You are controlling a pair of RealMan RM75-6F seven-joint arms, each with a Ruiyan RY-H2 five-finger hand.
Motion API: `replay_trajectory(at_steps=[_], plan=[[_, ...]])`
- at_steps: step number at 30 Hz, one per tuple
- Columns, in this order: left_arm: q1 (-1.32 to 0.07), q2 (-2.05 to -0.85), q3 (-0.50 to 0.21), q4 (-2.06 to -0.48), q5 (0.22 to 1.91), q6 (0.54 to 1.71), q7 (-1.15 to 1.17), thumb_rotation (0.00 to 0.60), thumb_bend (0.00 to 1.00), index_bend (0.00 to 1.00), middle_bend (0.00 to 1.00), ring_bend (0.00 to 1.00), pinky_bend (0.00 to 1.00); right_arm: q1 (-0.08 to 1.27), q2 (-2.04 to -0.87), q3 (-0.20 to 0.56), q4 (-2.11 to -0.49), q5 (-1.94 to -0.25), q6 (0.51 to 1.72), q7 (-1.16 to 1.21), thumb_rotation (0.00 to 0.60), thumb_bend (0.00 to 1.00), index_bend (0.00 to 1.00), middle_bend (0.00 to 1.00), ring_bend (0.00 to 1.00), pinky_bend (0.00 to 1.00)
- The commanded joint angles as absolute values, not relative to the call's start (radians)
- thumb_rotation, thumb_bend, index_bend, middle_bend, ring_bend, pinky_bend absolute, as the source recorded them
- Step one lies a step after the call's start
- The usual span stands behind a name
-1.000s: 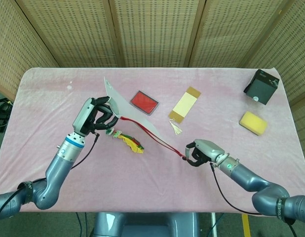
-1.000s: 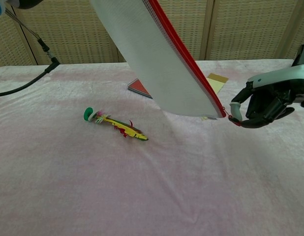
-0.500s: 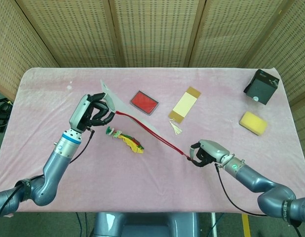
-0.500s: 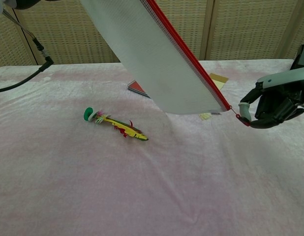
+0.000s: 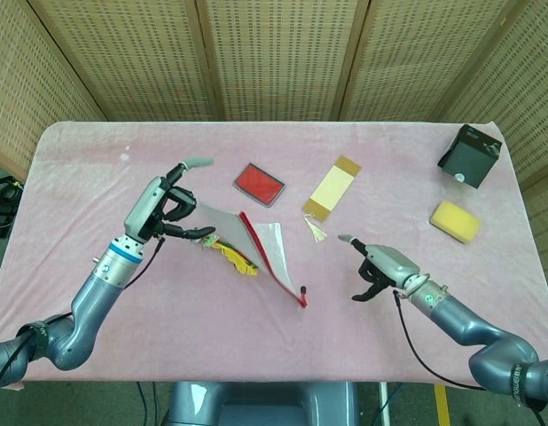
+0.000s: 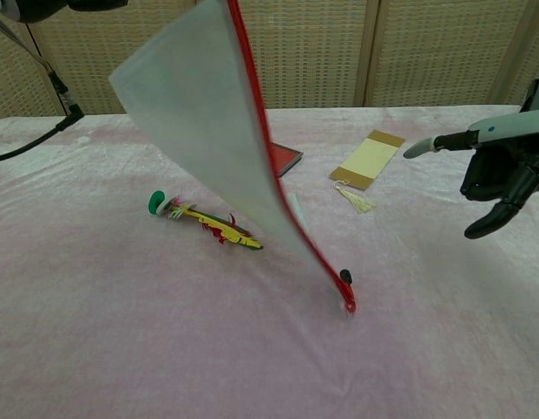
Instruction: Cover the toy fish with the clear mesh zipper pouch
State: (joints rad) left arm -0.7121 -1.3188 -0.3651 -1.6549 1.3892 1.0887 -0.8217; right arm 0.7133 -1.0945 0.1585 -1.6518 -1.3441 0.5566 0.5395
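The toy fish (image 5: pixel 231 254) (image 6: pixel 208 223), yellow and red with a green end, lies on the pink cloth left of centre. The clear mesh zipper pouch (image 5: pixel 263 250) (image 6: pixel 208 131) with its red zipper stands tilted over the fish, its lower corner and zipper pull touching the cloth to the fish's right. My left hand (image 5: pixel 174 201) (image 6: pixel 43 7) is beside the pouch's upper left edge, fingers spread, with no clear grip on it. My right hand (image 5: pixel 373 266) (image 6: pixel 496 175) hovers to the right of the pouch, fingers apart, holding nothing.
A red flat case (image 5: pixel 258 183) (image 6: pixel 285 159) and a yellow card (image 5: pixel 332 188) (image 6: pixel 367 160) with a tassel lie behind the pouch. A yellow sponge (image 5: pixel 455 220) and a black box (image 5: pixel 470 155) sit at the far right.
My right hand has let go of the zipper end and opened. My left hand's fingers have spread. The pouch, stretched between the hands before, has dropped so its lower corner rests on the cloth.
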Motion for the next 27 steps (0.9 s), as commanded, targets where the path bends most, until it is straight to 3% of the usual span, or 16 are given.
replay_trajectory(at_steps=[1,4,6,9,11,13,14,16,19,27], plan=[[-0.699,-1.286,-0.363,-1.674,1.383,1.098,-0.797,0.6,0.0,0.0,0.98,0.85,0.96,0.7,-1.088,0.154,-1.646,-1.363,0.592,0.522,0.6,0.0,0.0,0.96,0.95,1.0],[-0.676,-1.253,-0.359,-1.683,1.383,1.125,-0.756,0.6,0.0,0.0,0.95,0.83,0.94,0.679,-1.082,0.149,-1.637,-1.391,0.66,0.477,0.6,0.0,0.0,0.94,0.94,1.0],[-0.653,-1.224,-0.353,-1.687,1.384,1.15,-0.709,0.6,0.0,0.0,0.87,0.77,0.89,0.655,-1.08,0.144,-1.625,-1.418,0.732,0.424,0.6,0.0,0.0,0.89,0.9,1.0],[-0.61,-1.19,-0.337,-1.684,1.384,1.21,-0.59,0.6,0.0,0.0,0.53,0.46,0.57,0.608,-1.082,0.14,-1.607,-1.453,0.859,0.343,0.6,0.0,0.02,0.68,0.71,0.9],[-0.557,-1.131,-0.299,-1.687,1.37,1.245,-0.424,0.6,0.0,0.0,0.18,0.15,0.25,0.548,-1.086,0.141,-1.582,-1.483,1.01,0.246,0.6,0.0,0.03,0.43,0.46,0.64],[-0.49,-1.079,-0.267,-1.733,1.339,1.311,-0.228,0.6,0.0,0.0,0.03,0.02,0.07,0.489,-1.09,0.135,-1.569,-1.501,1.132,0.17,0.6,0.0,0.03,0.23,0.23,0.4],[-0.469,-1.062,-0.255,-1.759,1.325,1.331,-0.166,0.6,0.0,0.0,0.0,0.0,0.01,0.471,-1.094,0.134,-1.565,-1.503,1.168,0.151,0.6,0.0,0.03,0.13,0.12,0.28],[-0.42,-1.021,-0.222,-1.818,1.303,1.366,-0.054,0.6,0.0,0.0,0.0,0.0,0.0,0.433,-1.099,0.127,-1.557,-1.505,1.231,0.11,0.6,0.0,0.02,0.03,0.02,0.16],[-0.366,-0.996,-0.186,-1.868,1.308,1.413,0.002,0.6,0.0,0.0,0.0,0.0,0.0,0.395,-1.1,0.113,-1.561,-1.507,1.281,0.076,0.6,0.0,0.0,0.0,0.0,0.03],[-0.189,-0.986,-0.026,-1.858,1.402,1.519,0.027,0.6,0.0,0.0,0.0,0.0,0.0,0.261,-1.128,0.058,-1.549,-1.529,1.448,-0.012,0.6,0.0,0.0,0.0,0.0,0.0]])
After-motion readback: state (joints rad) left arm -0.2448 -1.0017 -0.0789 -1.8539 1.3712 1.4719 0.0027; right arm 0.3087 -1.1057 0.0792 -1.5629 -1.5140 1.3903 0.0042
